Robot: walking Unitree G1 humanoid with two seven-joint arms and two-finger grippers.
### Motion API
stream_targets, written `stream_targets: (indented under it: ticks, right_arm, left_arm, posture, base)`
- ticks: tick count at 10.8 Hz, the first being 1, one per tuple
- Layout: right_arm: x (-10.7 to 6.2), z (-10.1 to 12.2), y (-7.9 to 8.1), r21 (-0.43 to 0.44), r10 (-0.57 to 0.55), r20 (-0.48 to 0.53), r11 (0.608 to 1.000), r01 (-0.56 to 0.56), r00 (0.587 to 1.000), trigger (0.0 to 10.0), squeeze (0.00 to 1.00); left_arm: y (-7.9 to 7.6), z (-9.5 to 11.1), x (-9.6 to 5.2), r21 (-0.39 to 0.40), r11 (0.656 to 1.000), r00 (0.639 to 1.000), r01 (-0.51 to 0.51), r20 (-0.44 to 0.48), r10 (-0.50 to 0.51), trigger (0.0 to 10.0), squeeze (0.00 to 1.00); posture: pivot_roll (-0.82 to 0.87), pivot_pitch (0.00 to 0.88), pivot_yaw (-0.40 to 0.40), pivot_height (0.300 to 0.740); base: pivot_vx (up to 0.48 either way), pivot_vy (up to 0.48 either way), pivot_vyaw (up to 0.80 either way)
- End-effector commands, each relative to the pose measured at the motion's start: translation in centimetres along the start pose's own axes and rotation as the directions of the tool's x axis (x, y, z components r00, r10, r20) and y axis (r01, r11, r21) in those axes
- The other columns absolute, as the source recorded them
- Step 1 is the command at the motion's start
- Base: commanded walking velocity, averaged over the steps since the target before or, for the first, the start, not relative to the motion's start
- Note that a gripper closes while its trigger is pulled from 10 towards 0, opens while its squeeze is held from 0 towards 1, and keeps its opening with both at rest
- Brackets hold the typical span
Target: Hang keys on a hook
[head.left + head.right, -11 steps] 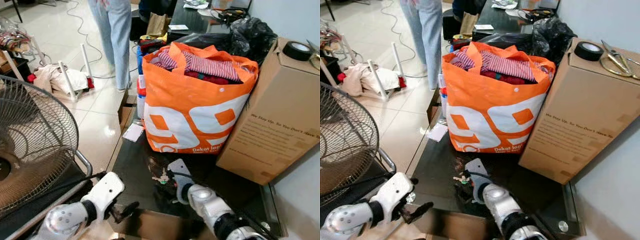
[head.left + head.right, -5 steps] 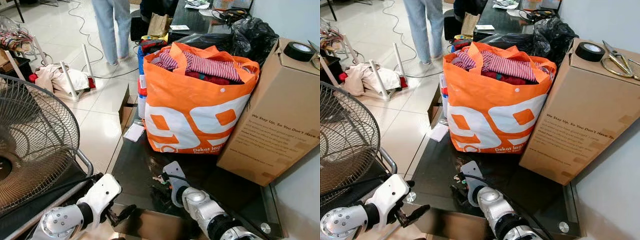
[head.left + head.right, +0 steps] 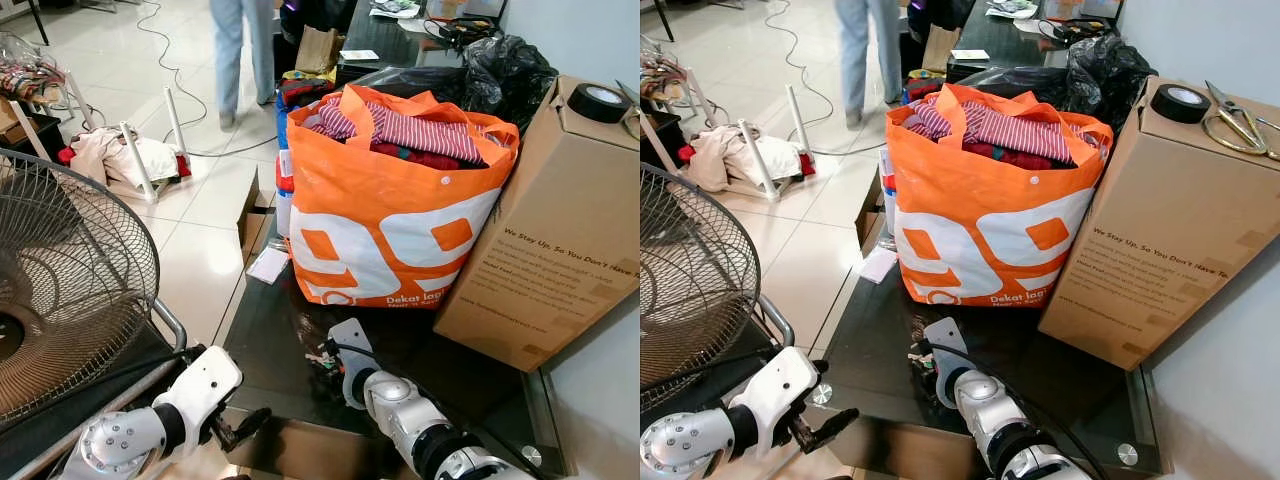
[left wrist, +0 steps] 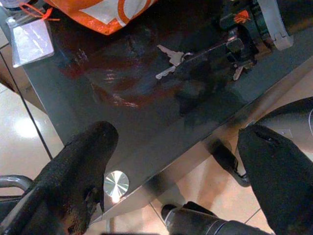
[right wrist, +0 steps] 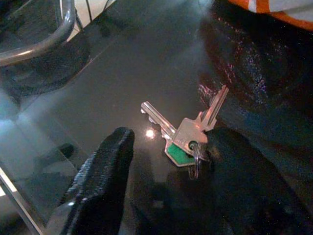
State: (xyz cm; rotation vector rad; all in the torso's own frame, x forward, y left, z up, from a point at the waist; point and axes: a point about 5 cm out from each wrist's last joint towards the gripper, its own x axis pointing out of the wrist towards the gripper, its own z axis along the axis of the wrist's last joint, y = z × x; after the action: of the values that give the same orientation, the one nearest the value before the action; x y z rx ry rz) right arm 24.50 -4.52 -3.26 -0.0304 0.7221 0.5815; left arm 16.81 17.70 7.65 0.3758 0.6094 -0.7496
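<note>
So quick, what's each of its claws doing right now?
Left gripper: open, holding nothing, off the table's edge.
Right gripper: open, fingers straddling the keys on the glass table.

Both claws (image 5: 161, 171) (image 4: 181, 161) spread, right lower

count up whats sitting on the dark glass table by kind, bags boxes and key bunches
orange and white shopping bag stuffed with striped clothes: 1
black plastic bag behind it: 1
tall brown cardboard box: 1
bunch of silver keys with a green tag: 1
total: 4
The right gripper is open around the keys; the left gripper hangs open off the table's edge.
</note>
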Motion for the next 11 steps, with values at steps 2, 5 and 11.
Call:
stream_targets:
  ticks: [2, 5, 11]
  right_arm:
    - [0.04, 0.6, -0.37, -0.001, -0.018, 0.017, 1.0, 0.018, 1.0, 3.0, 0.0]
    - [0.02, 0.29, -0.37, -0.004, -0.021, 0.009, 1.0, 0.021, 1.0, 2.9, 0.0]
    - [-0.13, 0.56, -1.08, -0.002, -0.044, 0.027, 0.999, 0.044, 0.999, 2.5, 0.0]
  left_arm:
    - [0.28, 0.33, -0.13, 0.006, 1.0, 1.0, -0.003, 0.008, 0.003, 10.0, 0.15]
    - [0.28, 0.33, -0.15, 0.008, 1.0, 1.0, -0.001, 0.006, 0.001, 10.0, 0.15]
    - [0.58, 0.51, 0.02, 0.021, 1.0, 1.0, 0.002, 0.006, -0.003, 10.0, 0.15]
  posture:
    - [0.13, 0.0, -0.046, 0.74]
    - [0.13, 0.0, -0.045, 0.74]
    - [0.13, 0.0, -0.03, 0.74]
  base:
    - [0.0, 0.0, 0.0]
    - [0.0, 0.0, 0.0]
    - [0.0, 0.0, 0.0]
